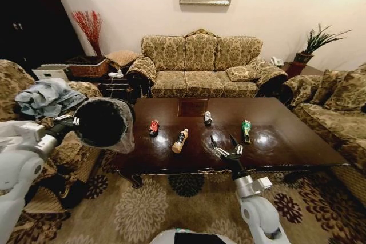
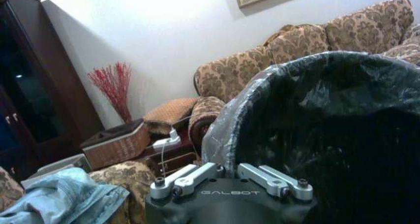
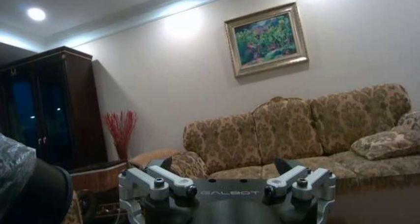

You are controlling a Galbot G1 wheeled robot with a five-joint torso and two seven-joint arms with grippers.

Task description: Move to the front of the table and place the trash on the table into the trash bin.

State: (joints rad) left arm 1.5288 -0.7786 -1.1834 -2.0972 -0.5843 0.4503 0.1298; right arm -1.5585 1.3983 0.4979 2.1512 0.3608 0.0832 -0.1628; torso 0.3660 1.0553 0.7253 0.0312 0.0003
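While our left pincer, clamped on the trash bin, holds its mouth toward us, our right pincer hovers apart near the tan bottle, ready to collect.

The one word that can be read is "GALBOT", in pale capital letters on dark housing. It stands on the body of the left tool, just below the silver finger links, in the left wrist view. The same word stands on the body of the right tool, between its two finger mounts, in the right wrist view. The labels on the red can, the tan bottle, the silvery-white can and the green packet on the worktop are too small to read.
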